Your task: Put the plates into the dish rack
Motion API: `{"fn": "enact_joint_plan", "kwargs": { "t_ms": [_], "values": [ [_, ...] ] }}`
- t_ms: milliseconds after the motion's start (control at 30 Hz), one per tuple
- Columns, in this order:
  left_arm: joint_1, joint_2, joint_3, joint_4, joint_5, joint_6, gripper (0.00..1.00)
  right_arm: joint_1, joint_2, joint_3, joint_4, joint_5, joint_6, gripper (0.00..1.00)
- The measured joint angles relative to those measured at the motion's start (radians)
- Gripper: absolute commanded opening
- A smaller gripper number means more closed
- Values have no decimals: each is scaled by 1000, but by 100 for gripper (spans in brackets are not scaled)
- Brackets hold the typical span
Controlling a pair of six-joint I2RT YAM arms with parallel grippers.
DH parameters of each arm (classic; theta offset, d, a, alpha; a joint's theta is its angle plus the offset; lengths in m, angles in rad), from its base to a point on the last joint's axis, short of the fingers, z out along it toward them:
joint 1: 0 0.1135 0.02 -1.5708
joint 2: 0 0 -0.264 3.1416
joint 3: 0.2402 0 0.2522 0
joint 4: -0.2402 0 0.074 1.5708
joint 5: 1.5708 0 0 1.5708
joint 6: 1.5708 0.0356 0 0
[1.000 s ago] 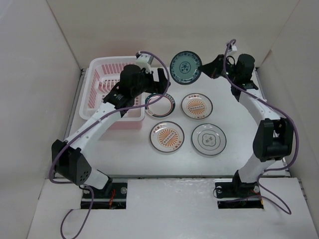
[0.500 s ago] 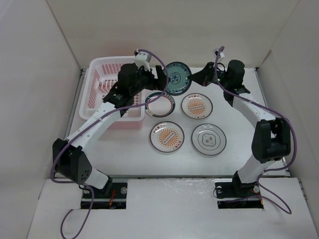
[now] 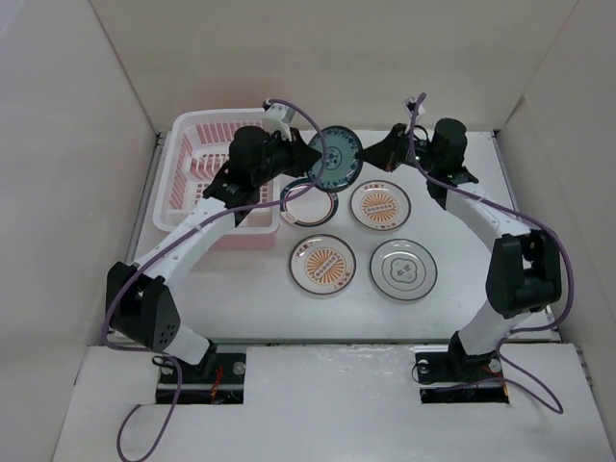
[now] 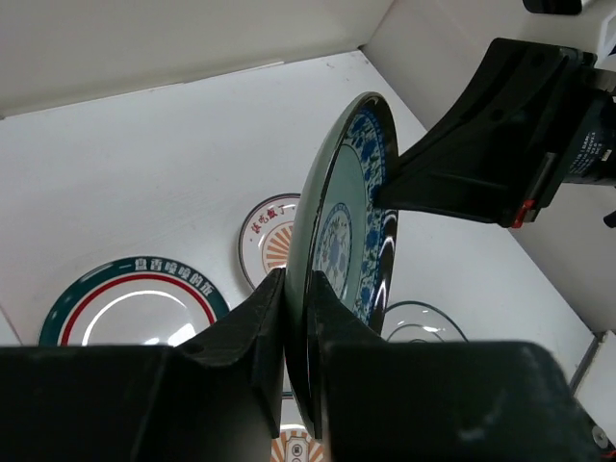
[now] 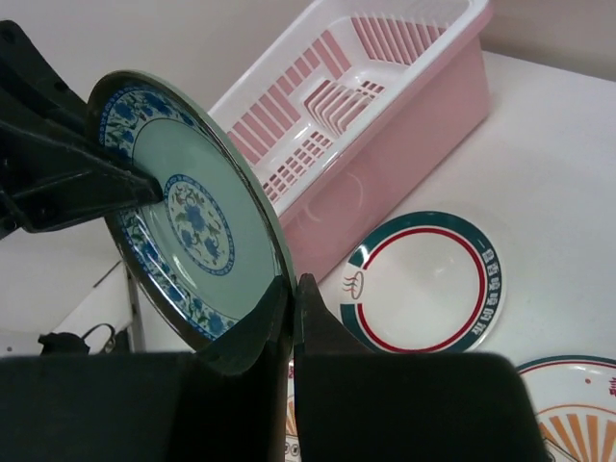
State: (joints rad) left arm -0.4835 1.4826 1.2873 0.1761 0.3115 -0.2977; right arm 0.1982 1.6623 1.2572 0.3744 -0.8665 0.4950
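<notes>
The dark green plate (image 3: 334, 159) with a blue floral face is held on edge in the air just right of the dish rack (image 3: 183, 125). My left gripper (image 3: 310, 154) is shut on its left rim, and in the left wrist view the plate (image 4: 342, 231) stands pinched in the gripper (image 4: 296, 289). My right gripper (image 3: 364, 159) is shut on the opposite rim, where the plate (image 5: 192, 221) sits in its fingers (image 5: 292, 284). On the table lie the teal-rimmed plate (image 3: 310, 204), two orange sunburst plates (image 3: 380, 205) (image 3: 322, 264) and the grey-patterned plate (image 3: 403, 269).
The pink rack (image 5: 385, 106) holds no plates; its white tines show at its left end. White walls enclose the table at the back and on both sides. The teal-rimmed plate (image 5: 428, 284) lies right against the rack's right side.
The right arm carried the dark green plate leftward to the left gripper. The left gripper, open a second ago, has shut on the plate's rim.
</notes>
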Motion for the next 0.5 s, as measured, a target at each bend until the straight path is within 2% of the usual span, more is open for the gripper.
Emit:
{"fn": "enact_joint_plan", "kwargs": {
  "t_ms": [33, 67, 133, 167, 200, 367, 500],
  "values": [
    [-3, 0, 0, 3, 1, 0, 0, -2, 0, -2, 1, -3, 0, 2],
    [0, 0, -1, 6, 10, -4, 0, -2, 0, -2, 2, -3, -1, 26],
    [2, 0, -2, 8, 18, -3, 0, 1, 0, -3, 3, -11, 11, 65],
    [3, 0, -3, 7, 16, 0, 0, 5, 0, -2, 7, -20, 16, 88],
    [3, -1, -4, 6, 8, 0, 0, 8, 0, -2, 15, -24, 20, 100],
    [1, -17, 10, -92, -108, 24, 0, 14, 0, -2, 8, 4, 11, 100],
    [2, -20, 118, -246, -315, 97, 0, 18, 0, -1, -110, 156, -43, 100]
  ]
}}
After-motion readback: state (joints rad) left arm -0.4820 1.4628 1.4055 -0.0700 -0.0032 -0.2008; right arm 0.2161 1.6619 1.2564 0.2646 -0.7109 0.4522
